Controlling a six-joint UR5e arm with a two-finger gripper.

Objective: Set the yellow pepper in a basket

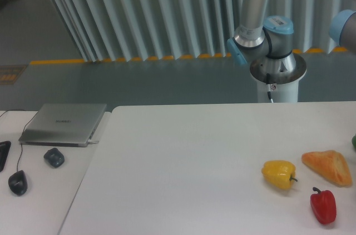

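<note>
A dark object [3, 154] is poking in, cut off by the left edge. Beside it a laptop [63, 124] is lying closed, with a mouse [18, 182] and a small dark lump [54, 158] in front. On the white counter [183, 174] the yellow pepper [278, 174] is lying on its side, stem pointing right. A triangular pastry [327, 166] is sitting just right of it, a red pepper [323, 205] nearer the camera. The arm [261, 29] is standing still, the tool out of sight. A green sliver [354, 141] is showing at the right edge.
</note>
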